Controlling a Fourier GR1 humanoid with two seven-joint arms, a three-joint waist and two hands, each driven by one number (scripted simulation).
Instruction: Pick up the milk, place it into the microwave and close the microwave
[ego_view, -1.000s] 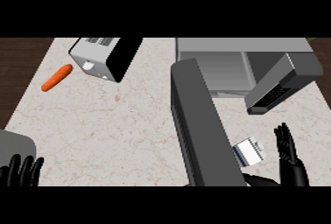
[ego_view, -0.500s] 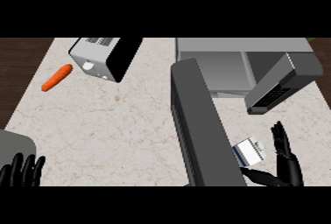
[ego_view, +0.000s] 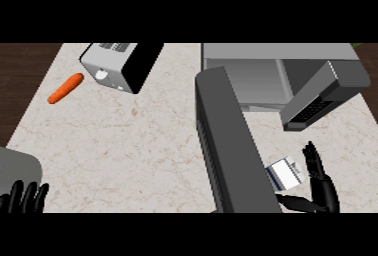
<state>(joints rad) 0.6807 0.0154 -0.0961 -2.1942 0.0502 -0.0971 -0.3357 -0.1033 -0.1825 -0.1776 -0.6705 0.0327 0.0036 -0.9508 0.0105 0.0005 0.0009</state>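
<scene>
1. Microwave (ego_view: 251, 75) sits at the far right of the counter (ego_view: 133, 150), open. Its cavity faces the robot and shows only plain grey walls and floor.
2. Microwave door (ego_view: 229, 150) is swung wide out, a long dark grey slab running from the cavity's left corner down to the view's lower edge.
3. Keypad block (ego_view: 321, 97) is on the microwave's right side, dark grey, angled, buttons facing down-left.
4. Milk (ego_view: 284, 174) is a small white-and-blue carton outside the microwave. It is on the counter, in the gap between the open door and the right hand, near the lower edge. Can't tell whether it is upright or lying.
5. Right hand (ego_view: 323, 187) is at lower right and released. Fingers (ego_view: 313, 157) are straight and point away from the robot, just right of the milk. Thumb (ego_view: 295, 202) sticks out to the left, just below the carton. Nothing is curled round the carton; can't tell whether the fingers touch it.
6. Left hand (ego_view: 22, 197) is at the lower left edge, fingers up and relaxed, resting, holding nothing, well apart from the milk.
7. Toaster (ego_view: 118, 67) is at the far left of the counter, tilted in the view, slots on top. Can't see into the slots.
8. Carrot (ego_view: 65, 88) lies loose on the counter just left of the toaster, near the counter's left edge, inside no container.
</scene>
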